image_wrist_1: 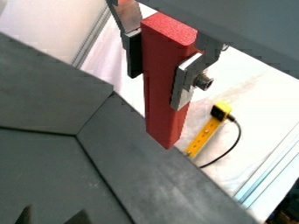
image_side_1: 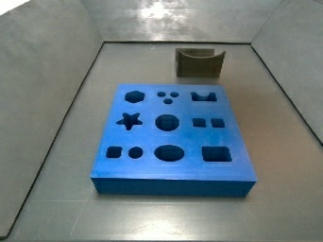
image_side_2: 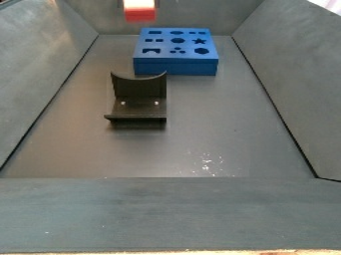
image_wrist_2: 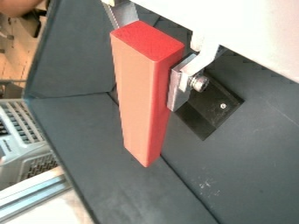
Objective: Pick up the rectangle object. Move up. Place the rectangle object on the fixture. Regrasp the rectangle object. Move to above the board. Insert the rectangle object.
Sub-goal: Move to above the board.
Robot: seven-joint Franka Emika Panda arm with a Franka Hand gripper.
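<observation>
In both wrist views my gripper (image_wrist_1: pixel 160 70) (image_wrist_2: pixel 146 80) is shut on the rectangle object (image_wrist_1: pixel 165 92) (image_wrist_2: pixel 142 96), a long red-orange block. The silver fingers (image_wrist_1: pixel 184 83) clamp its sides near one end, and the rest of it hangs down well clear of the dark floor. In a side view only the block's lower end (image_side_2: pixel 139 10) shows at the frame's edge, high above the far end of the bin. The blue board (image_side_1: pixel 171 132) (image_side_2: pixel 177 50) with its cut-out holes lies flat. The dark fixture (image_side_1: pixel 199 63) (image_side_2: pixel 138 98) stands apart from the board with nothing in its notch.
Grey sloping walls (image_side_1: pixel 63 104) (image_side_2: pixel 34 80) enclose the floor on all sides. A black cable (image_wrist_1: pixel 216 131) lies outside the bin over a white surface.
</observation>
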